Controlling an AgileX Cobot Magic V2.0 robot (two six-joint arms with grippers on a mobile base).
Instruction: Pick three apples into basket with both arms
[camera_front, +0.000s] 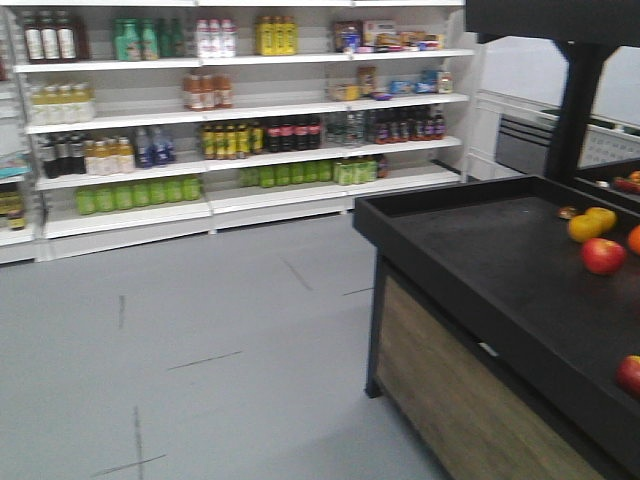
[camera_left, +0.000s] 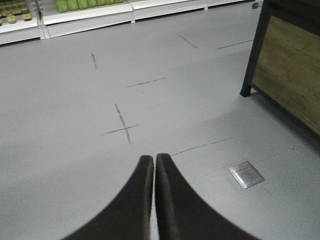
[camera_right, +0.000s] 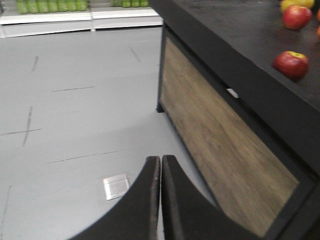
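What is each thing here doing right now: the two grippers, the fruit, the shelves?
Left gripper: shut, empty, over bare floor.
Right gripper: shut, empty, over the floor near the stand.
Near apple: lying loose on the black stand, untouched.
Far apple: lying on the stand, close to the yellow fruit.
Shelves: stocked with rows of bottles.

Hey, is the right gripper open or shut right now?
Shut. The right gripper has both black fingers pressed together, with nothing held between them.
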